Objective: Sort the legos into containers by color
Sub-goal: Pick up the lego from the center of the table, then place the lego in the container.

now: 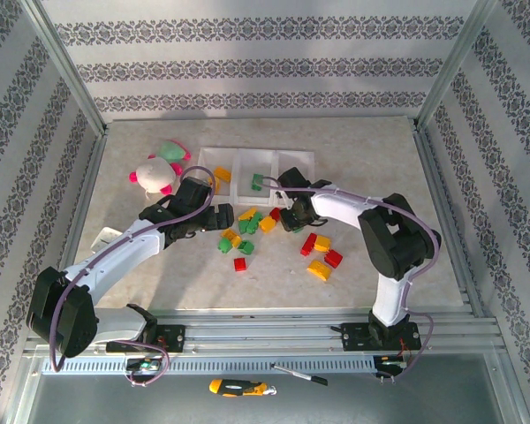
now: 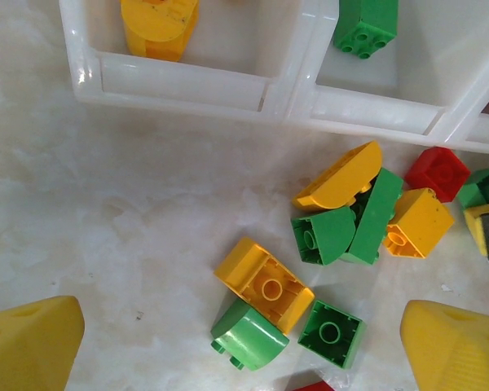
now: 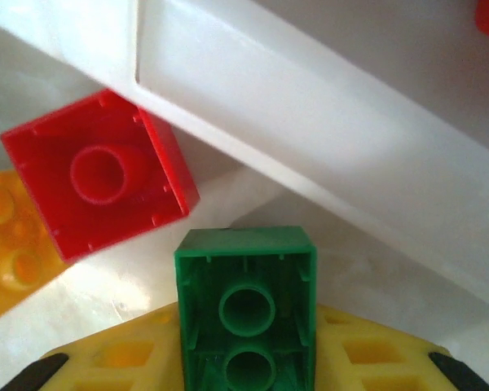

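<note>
The containers [image 1: 274, 160] are a row of three white bins at the back of the table; in the left wrist view the containers [image 2: 196, 81] hold a yellow lego [image 2: 159, 24] and a green lego [image 2: 365, 24]. Red, green and yellow legos [image 1: 239, 264] lie scattered in front. My right gripper [image 1: 291, 219] sits just before the bins. In its wrist view the right gripper [image 3: 246, 350] is closing on a green lego [image 3: 244, 261], beside a red lego [image 3: 94, 183]. My left gripper [image 2: 243, 350] is open above a yellow lego [image 2: 265, 285] and two green ones [image 2: 332, 332].
A pink-white-green plush toy [image 1: 159, 168] lies left of the bins. A small white tray [image 1: 106, 237] sits by the left arm. A screwdriver [image 1: 238, 387] and a pen [image 1: 300, 375] lie in front of the front rail. Metal frame posts and patterned walls enclose the table.
</note>
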Robot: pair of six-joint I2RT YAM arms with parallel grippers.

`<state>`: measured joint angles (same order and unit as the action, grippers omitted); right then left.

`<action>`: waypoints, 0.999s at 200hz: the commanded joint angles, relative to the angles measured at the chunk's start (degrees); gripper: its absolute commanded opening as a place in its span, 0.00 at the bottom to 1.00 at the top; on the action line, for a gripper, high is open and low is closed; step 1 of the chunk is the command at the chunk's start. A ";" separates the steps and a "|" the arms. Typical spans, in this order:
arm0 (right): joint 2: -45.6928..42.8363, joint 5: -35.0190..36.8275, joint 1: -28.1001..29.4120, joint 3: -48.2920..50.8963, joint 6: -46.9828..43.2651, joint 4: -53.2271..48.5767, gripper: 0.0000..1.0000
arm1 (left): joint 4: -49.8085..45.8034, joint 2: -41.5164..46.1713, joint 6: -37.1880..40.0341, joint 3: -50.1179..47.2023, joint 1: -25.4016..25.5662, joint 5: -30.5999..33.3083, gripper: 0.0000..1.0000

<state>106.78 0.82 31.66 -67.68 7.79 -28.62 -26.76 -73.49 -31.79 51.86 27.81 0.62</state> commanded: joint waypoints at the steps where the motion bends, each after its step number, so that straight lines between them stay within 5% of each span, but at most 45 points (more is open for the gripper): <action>1: -4.40 1.82 0.98 1.56 1.97 -1.74 0.33 | -0.80 1.19 4.27 -0.17 0.80 1.35 0.99; 71: -7.19 2.07 4.95 -6.25 5.28 0.19 0.29 | -4.02 0.21 15.19 2.16 0.82 5.10 0.99; 144: 10.34 9.59 4.63 -28.71 5.40 4.39 0.30 | -5.83 2.20 14.54 2.62 0.67 7.63 0.99; 200: 19.70 8.70 3.50 -37.48 8.10 6.37 0.30 | 5.93 10.53 16.05 -6.67 0.71 3.82 0.99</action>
<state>124.53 8.38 35.75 -101.93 13.87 -23.29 -26.24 -65.49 -16.69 47.53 27.81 5.76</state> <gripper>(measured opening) 0.303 0.994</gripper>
